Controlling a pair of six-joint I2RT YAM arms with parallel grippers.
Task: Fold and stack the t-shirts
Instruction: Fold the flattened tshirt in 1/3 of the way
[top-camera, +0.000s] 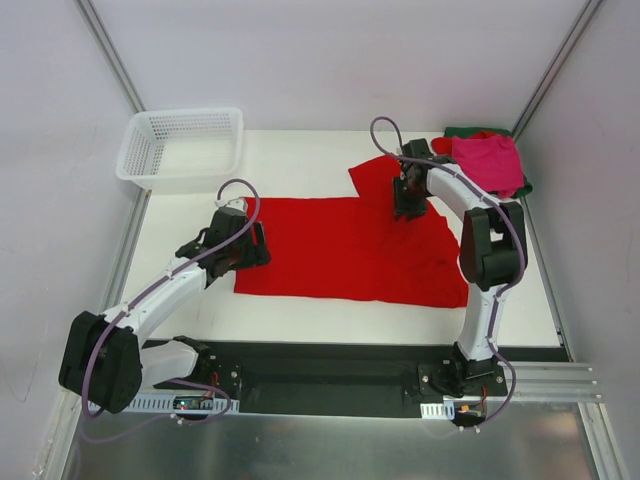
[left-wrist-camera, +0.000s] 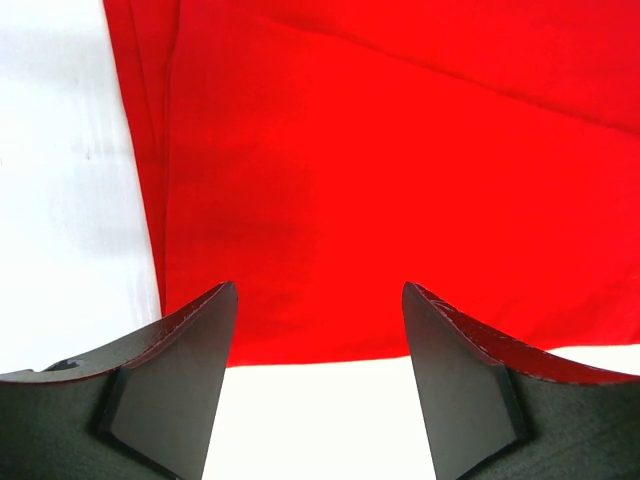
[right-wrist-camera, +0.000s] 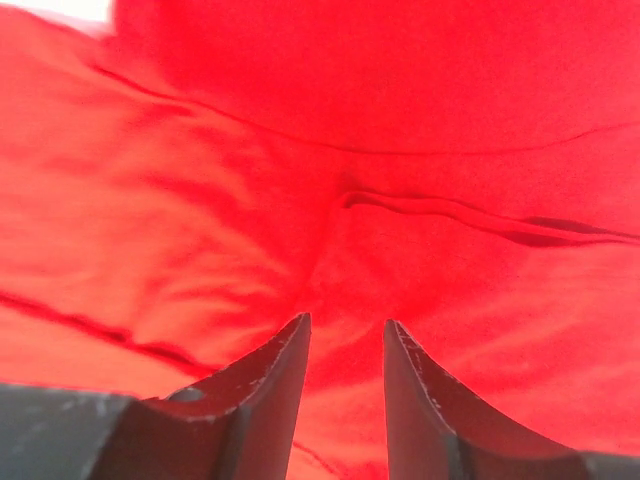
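Note:
A bright red t-shirt (top-camera: 350, 250) lies spread flat on the white table; it fills most of the left wrist view (left-wrist-camera: 400, 170) and the right wrist view (right-wrist-camera: 330, 150). My left gripper (top-camera: 262, 245) is partly open above the shirt's left edge, with the hem in view between its fingers (left-wrist-camera: 319, 292). My right gripper (top-camera: 408, 202) is down on the shirt's upper part by a sleeve. Its fingers stand partly open with wrinkled red cloth between them (right-wrist-camera: 346, 322). A magenta-pink shirt (top-camera: 488, 160) lies on a red one (top-camera: 443, 145) and a dark green one (top-camera: 470, 132) at the back right.
A white mesh basket (top-camera: 183, 147) stands empty at the back left corner. Bare white table (top-camera: 300, 165) shows between basket and shirt. Metal frame posts rise at both back corners. A black base strip (top-camera: 330, 365) runs along the near edge.

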